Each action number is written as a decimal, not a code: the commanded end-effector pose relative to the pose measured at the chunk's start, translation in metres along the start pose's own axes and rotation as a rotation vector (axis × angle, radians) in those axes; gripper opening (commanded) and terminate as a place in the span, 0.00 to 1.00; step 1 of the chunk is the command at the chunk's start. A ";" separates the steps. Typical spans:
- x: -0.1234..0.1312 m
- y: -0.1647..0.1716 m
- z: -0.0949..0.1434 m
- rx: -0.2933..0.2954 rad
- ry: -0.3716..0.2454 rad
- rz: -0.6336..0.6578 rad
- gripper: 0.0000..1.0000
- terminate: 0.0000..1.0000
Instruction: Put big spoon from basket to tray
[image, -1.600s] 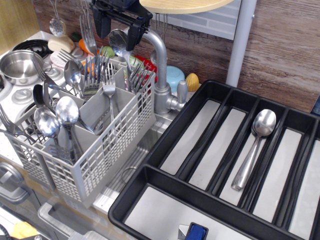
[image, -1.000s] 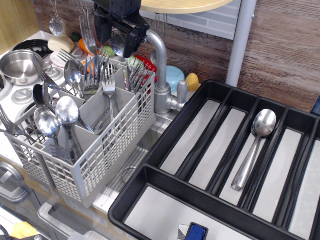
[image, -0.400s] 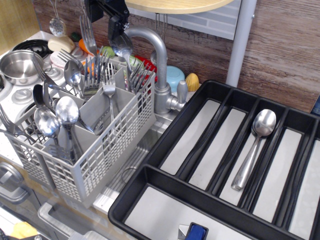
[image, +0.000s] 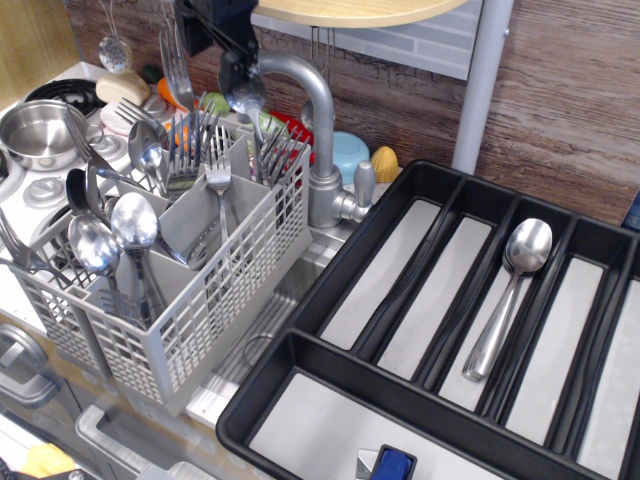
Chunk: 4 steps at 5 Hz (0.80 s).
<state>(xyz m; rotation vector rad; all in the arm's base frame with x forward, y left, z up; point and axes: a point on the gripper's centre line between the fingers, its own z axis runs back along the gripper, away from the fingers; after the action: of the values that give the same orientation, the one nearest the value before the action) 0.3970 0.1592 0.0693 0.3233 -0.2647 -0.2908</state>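
- Two big spoons lie in a black tray (image: 330, 265).
- A grey basket (image: 215, 300) holds upright cutlery.
- A dark gripper (image: 222, 35) hangs above the basket's far side.

one basket (image: 200, 310), one tray (image: 330, 272), two spoons in tray (image: 508, 292), one pot (image: 38, 132).

The jaws (image: 215, 35) hang at the top of the view, above the back of the basket (image: 190, 310). Below them and forward, the basket holds upright forks (image: 218, 175) at the back and spoons (image: 133, 225) nearer the front. To their left, behind the basket, sits a pot (image: 38, 130). Just right of the jaws a tap (image: 318, 130) arches up beside the basket. Well to the right and forward lies the tray (image: 330, 270), with two big spoons (image: 510, 290) lying lengthwise in a compartment right of its middle.
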 end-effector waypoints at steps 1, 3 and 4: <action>0.011 -0.005 0.018 0.056 -0.142 0.043 1.00 0.00; 0.022 -0.002 0.019 0.101 -0.202 0.033 0.00 0.00; 0.024 -0.002 0.020 0.106 -0.194 0.042 0.00 0.00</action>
<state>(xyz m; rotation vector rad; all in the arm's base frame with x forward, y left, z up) 0.4001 0.1358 0.0604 0.3519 -0.3604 -0.2679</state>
